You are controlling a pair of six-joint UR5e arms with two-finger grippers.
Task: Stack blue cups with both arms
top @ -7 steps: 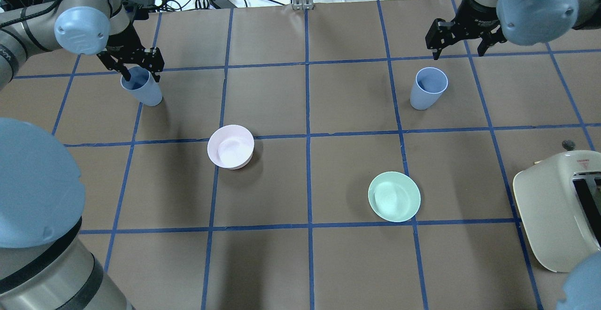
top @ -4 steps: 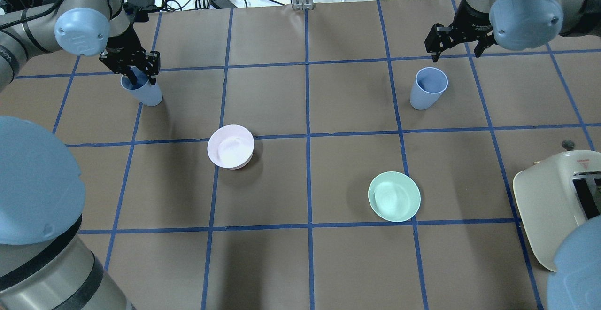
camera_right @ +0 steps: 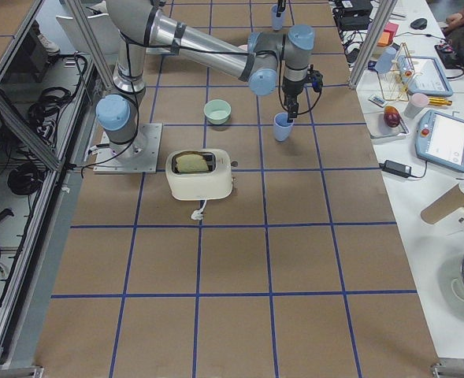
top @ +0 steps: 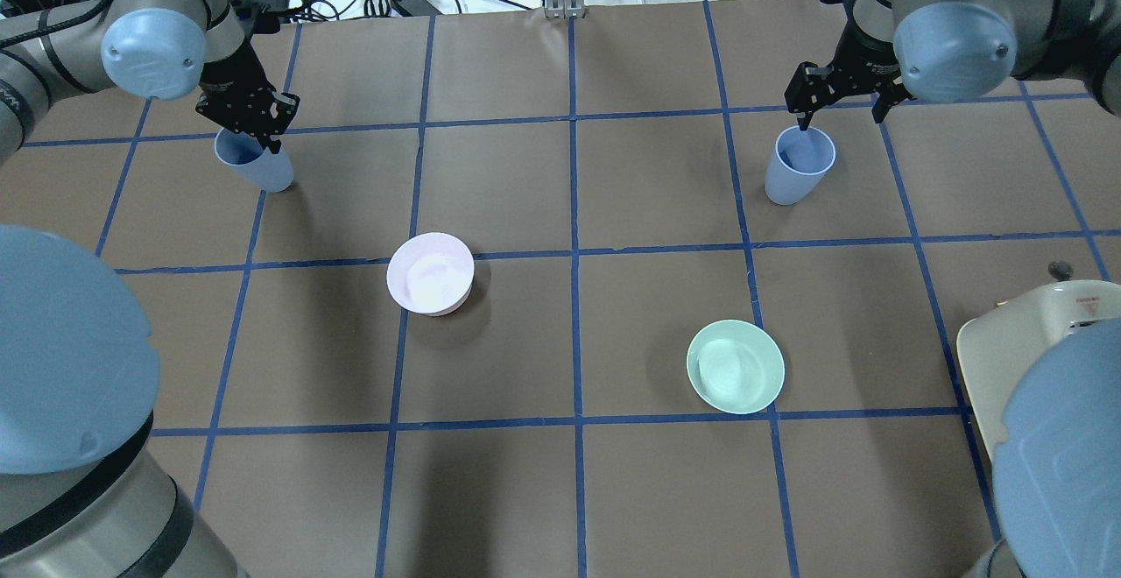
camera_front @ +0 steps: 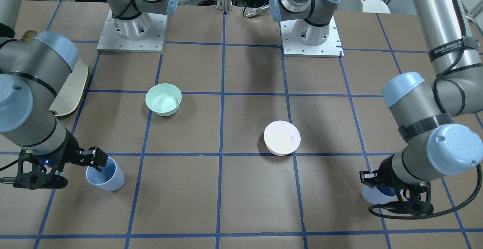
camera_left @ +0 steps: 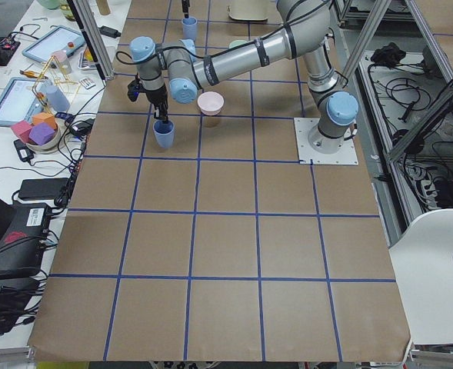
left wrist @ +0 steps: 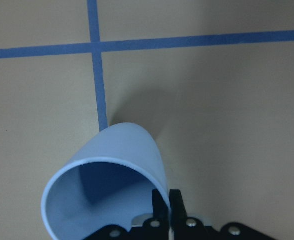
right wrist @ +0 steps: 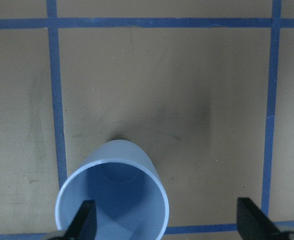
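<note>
One blue cup [top: 254, 162] stands at the far left, at the near right in the front view [camera_front: 370, 196]. My left gripper [top: 251, 129] is shut on its rim; the left wrist view shows the fingertips [left wrist: 161, 200] pinching the cup wall [left wrist: 132, 145], and the cup leans. The other blue cup [top: 797, 166] stands upright at the far right, at the near left in the front view [camera_front: 107, 177]. My right gripper [top: 841, 118] is open just above it. In the right wrist view one finger [right wrist: 84, 222] is at the cup's mouth [right wrist: 112, 200] and the other is well outside.
A pale pink bowl [top: 431, 273] and a mint-green bowl [top: 736, 366] sit mid-table between the cups. A cream toaster [camera_right: 200, 173] stands at the near right edge. Cables and clutter lie beyond the far edge.
My left gripper closed on the left cup's rim and shifted it slightly left. My right gripper came down and toward the right cup, so one finger now reaches its mouth.
</note>
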